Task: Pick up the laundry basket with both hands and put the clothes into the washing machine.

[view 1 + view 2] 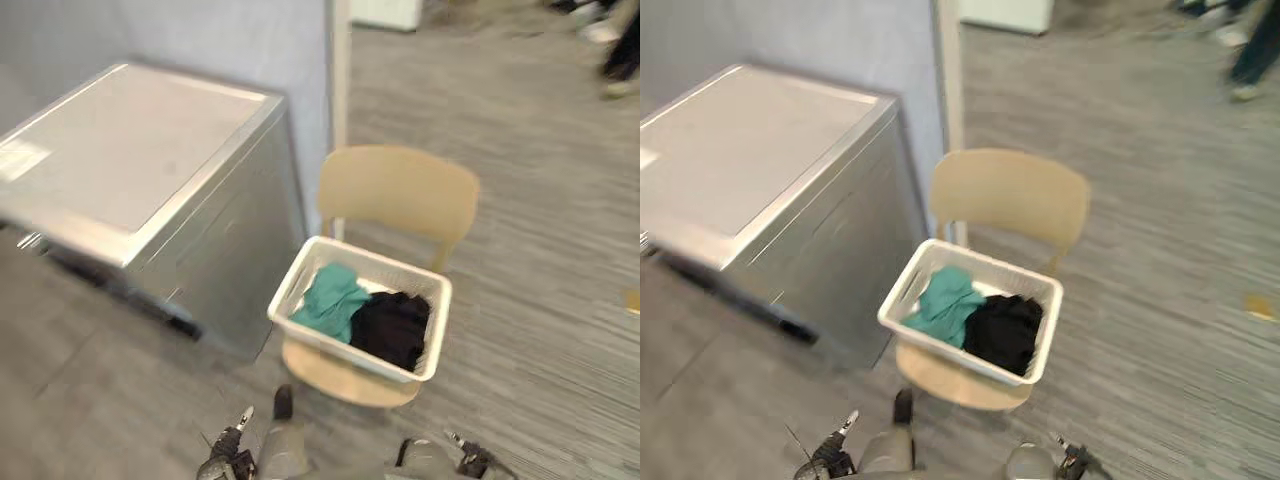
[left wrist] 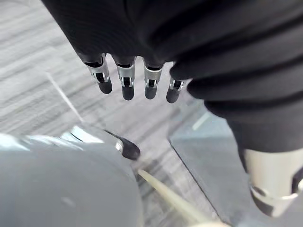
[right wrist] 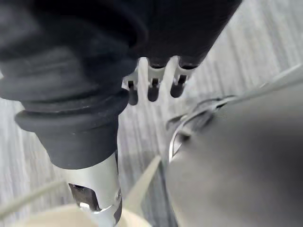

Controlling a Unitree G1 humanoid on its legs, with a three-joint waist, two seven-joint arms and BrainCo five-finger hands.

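The laundry basket (image 1: 345, 350) sat on the chair (image 1: 398, 195), well apart from the left hand (image 2: 127, 82) and right hand (image 3: 154, 84), whose fingers hung straight and empty. Inside it lay a teal garment (image 1: 333, 298) and a black garment (image 1: 392, 328).

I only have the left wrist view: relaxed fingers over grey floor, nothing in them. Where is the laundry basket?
Observer: The laundry basket sits on the seat of a wooden chair, just right of the washing machine.
Operator: Is anything in it?
Observer: Yes, a teal garment on its left side and a black garment on its right.
Operator: And the other hand?
Observer: The right hand is empty too, its fingers relaxed above the floor, not touching the basket.
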